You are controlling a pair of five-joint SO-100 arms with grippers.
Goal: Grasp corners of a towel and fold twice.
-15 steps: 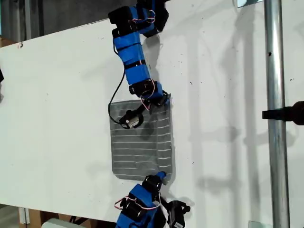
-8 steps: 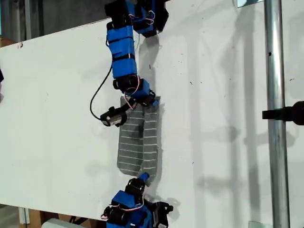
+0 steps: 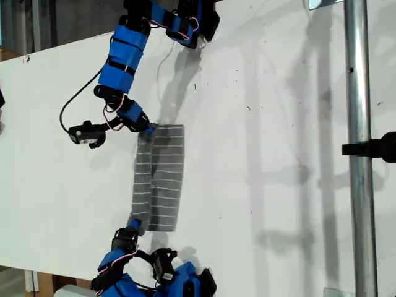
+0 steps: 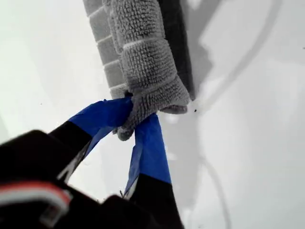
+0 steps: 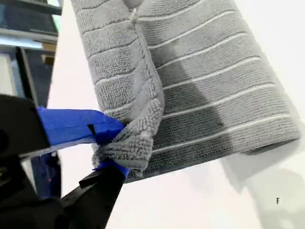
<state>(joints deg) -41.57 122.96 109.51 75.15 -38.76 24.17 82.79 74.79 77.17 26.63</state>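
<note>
First wrist view: my first gripper (image 4: pixel 131 121) is clamped on a bunched corner (image 4: pixel 125 131) of the towel (image 4: pixel 143 57). Second wrist view shows my second gripper (image 5: pixel 112 148) pinching another corner (image 5: pixel 126 150) likewise. Exterior view: towel (image 3: pixel 159 178) is mid-fold, its held edge lifted above the white table (image 3: pixel 278 154), stretched between both grippers. First fold looks under way but not released; second fold not yet done.

Bright, soft shadows, blurred wrist foregrounds.
</note>
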